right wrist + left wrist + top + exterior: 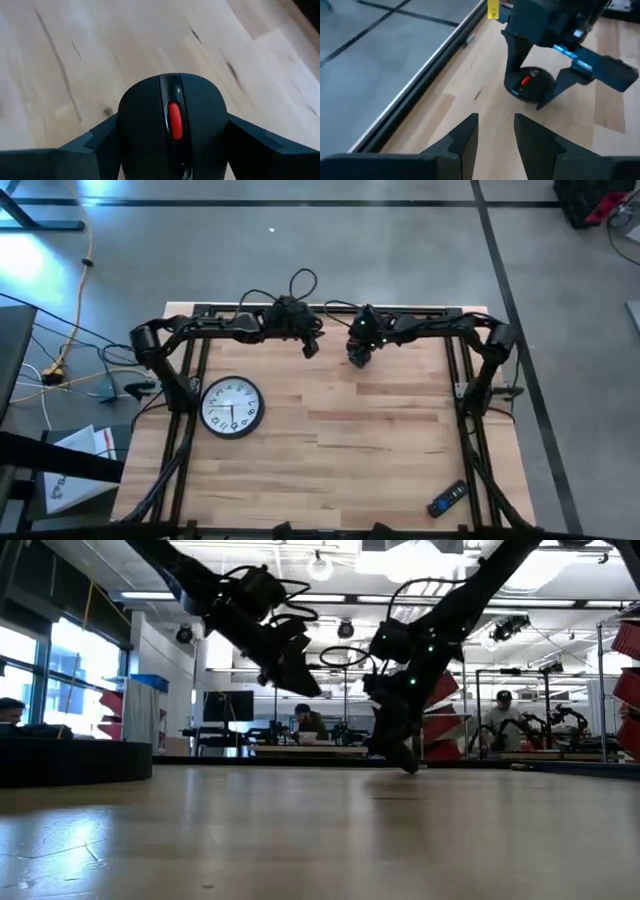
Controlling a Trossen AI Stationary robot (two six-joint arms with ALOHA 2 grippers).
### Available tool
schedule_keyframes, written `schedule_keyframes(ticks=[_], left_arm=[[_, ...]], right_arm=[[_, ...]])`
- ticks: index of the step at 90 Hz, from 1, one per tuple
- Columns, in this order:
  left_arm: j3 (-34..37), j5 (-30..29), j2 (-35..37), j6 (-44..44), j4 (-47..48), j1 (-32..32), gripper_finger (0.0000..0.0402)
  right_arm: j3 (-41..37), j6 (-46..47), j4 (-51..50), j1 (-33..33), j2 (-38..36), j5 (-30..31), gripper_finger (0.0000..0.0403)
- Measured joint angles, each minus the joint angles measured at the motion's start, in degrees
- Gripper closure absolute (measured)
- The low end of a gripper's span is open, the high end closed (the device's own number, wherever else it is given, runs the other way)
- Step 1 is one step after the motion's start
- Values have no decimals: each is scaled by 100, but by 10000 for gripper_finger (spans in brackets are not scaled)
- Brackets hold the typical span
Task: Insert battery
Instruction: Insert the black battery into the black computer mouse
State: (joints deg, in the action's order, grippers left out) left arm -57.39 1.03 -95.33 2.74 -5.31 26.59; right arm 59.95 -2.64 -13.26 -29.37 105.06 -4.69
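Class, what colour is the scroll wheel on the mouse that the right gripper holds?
Red, on a black mouse; the right wrist view shows it best, between the right gripper fingers.

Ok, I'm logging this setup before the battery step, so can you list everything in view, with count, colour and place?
Computer mouse: one, black with a red scroll wheel, on the table's far edge near the middle, between the right gripper's fingers.
Wall clock: one, white face with a black rim, lying flat on the table's left side.
Remote control: one, black with blue markings, at the near right corner.
Table: one, light wood.
People: a few, in the room behind the table.
Left gripper: dark, open, empty, raised above the table beside the mouse.
Right gripper: dark, its fingers on both sides of the mouse.
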Motion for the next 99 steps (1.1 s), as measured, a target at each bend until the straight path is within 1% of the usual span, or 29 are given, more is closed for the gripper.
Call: schedule_keyframes(ticks=[18,41,51,65,81,89,99], left_arm=[[512,-167,354,-159,-240,-85,291],[994,-240,603,-388,-689,-190,291],[1080,-240,605,-413,-967,-282,291],[1181,-236,603,-370,-1492,-375,291],[1187,-238,618,-225,-1593,-381,291],[1186,-237,632,-214,-1599,-374,291],[1186,-235,632,-117,-1532,-374,291]], right_arm=[[19,-41,13,130,203,-10,143],[16,20,137,163,299,17,142],[16,89,187,180,299,18,132],[16,252,211,180,299,23,104],[16,586,196,147,272,53,88],[14,837,253,55,106,194,87],[14,1032,358,-135,-272,574,87]])
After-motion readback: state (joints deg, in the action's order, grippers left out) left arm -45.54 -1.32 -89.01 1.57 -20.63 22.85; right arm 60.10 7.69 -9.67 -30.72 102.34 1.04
